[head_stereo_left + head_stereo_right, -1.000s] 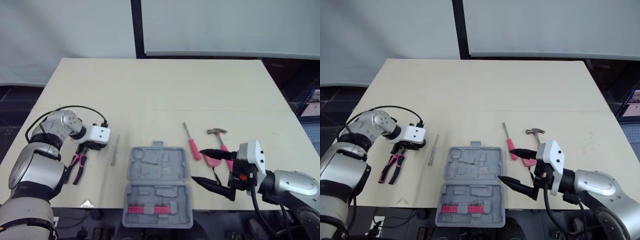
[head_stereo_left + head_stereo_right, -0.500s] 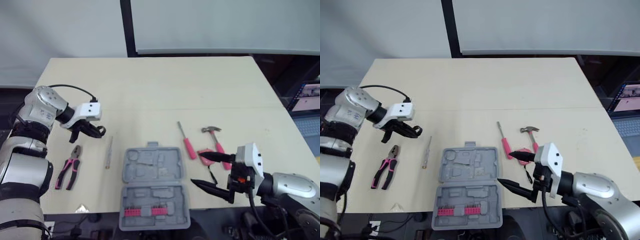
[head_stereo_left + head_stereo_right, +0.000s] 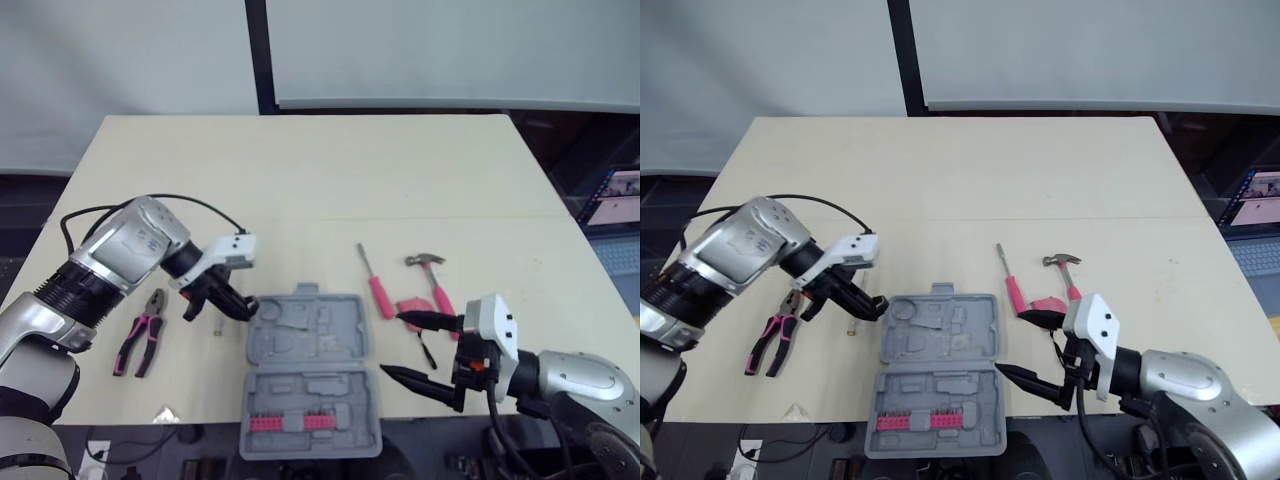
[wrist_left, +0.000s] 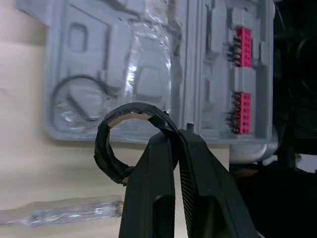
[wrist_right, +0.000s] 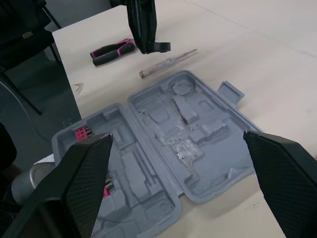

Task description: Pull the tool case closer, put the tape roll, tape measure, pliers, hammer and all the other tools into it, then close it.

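The grey tool case [image 3: 310, 370] lies open near the table's front edge. My left gripper [image 3: 232, 303] is shut on the black tape roll [image 4: 130, 141], which hangs just over the case's far left corner beside a round recess. The pink-handled pliers [image 3: 138, 330] lie left of the case, with a clear-handled screwdriver [image 3: 850, 327] between them. Right of the case lie a pink screwdriver [image 3: 375, 285], the hammer [image 3: 435, 280] and the pink tape measure [image 3: 1040, 305]. My right gripper [image 3: 395, 345] hovers open at the case's right side, holding nothing.
The case's near half holds a row of pink bit holders [image 3: 283, 423] and overhangs the table's front edge. The wide far half of the table [image 3: 320, 170] is bare. A cable [image 3: 150, 205] loops over my left arm.
My left gripper rose from the table beside the pliers with the tape roll, then swung right to the case's far left corner. The right gripper stayed put. The camera has shifted.
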Available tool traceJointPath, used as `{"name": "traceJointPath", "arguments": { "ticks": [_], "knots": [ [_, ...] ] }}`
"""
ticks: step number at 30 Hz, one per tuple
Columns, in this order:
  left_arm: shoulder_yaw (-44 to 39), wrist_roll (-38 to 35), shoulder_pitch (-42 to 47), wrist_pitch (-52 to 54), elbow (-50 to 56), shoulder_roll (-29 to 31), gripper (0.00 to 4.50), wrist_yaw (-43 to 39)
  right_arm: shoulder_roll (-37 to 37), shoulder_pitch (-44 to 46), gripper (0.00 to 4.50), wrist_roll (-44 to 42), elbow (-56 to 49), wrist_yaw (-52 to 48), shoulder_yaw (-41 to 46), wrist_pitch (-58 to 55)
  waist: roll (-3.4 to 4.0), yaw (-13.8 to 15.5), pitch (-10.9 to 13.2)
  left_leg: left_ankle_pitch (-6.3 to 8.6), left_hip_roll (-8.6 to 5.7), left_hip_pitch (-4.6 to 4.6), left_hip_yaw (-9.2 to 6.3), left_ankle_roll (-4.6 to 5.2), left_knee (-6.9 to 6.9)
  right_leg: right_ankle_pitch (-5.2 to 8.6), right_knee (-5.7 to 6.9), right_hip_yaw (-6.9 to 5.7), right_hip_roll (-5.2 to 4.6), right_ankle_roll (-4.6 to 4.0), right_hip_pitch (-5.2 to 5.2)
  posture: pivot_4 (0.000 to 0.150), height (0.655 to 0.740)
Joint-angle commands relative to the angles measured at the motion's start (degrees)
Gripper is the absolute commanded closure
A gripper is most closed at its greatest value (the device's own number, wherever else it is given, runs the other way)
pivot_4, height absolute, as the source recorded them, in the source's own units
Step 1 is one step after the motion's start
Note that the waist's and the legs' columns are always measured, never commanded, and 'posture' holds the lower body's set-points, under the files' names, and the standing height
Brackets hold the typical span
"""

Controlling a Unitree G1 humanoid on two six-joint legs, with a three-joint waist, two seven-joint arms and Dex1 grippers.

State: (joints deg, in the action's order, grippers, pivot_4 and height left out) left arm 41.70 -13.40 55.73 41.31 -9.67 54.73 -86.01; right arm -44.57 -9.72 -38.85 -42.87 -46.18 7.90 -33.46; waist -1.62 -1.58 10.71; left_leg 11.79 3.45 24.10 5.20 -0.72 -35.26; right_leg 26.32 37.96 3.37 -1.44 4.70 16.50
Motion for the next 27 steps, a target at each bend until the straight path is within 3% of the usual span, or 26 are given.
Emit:
{"name": "traceJointPath", "arguments": {
  "ticks": [1, 13, 17, 27],
  "knots": [
    [1.70, -1.12, 2.53, 3.56, -1.37, -2.15, 4.44, -6.49, -0.41, 0.35, 0.00, 0.82, -0.13, -0.87, -0.17, 1.63, 0.00, 0.00, 0.00, 0.00, 0.00, 0.00, 0.00, 0.00, 0.00, 0.00, 0.00, 0.00, 0.00, 0.00, 0.00, 0.150, 0.7400],
    [2.16, 8.14, 6.11, -6.71, -21.98, -15.28, 4.44, -5.65, 0.33, 0.58, 0.00, 1.60, 0.24, 0.09, -0.82, 1.74, 0.00, 0.07, 0.00, 0.00, -0.02, 0.02, 0.00, 0.00, -0.01, 0.00, -0.04, -0.01, 0.00, 0.00, 0.01, 0.150, 0.7400],
    [1.56, 11.13, 5.95, -13.11, -25.80, -16.46, 4.44, -5.25, 0.50, -0.06, 0.00, 1.53, -0.40, 0.61, -0.60, 1.48, 0.00, -0.06, 0.00, 0.00, -0.01, 0.02, 0.00, 0.00, 0.02, 0.00, -0.06, 0.00, 0.00, 0.00, 0.02, 0.150, 0.7400],
    [0.88, 13.17, 7.05, -15.15, -32.39, -19.10, 4.44, -6.46, 0.82, 0.37, 0.00, 1.52, -0.25, 1.32, -0.71, 1.21, 0.00, 0.04, 0.00, 0.00, -0.03, 0.03, 0.00, 0.00, -0.01, 0.00, -0.04, -0.02, -0.02, 0.00, 0.01, 0.150, 0.7400]
  ]
}}
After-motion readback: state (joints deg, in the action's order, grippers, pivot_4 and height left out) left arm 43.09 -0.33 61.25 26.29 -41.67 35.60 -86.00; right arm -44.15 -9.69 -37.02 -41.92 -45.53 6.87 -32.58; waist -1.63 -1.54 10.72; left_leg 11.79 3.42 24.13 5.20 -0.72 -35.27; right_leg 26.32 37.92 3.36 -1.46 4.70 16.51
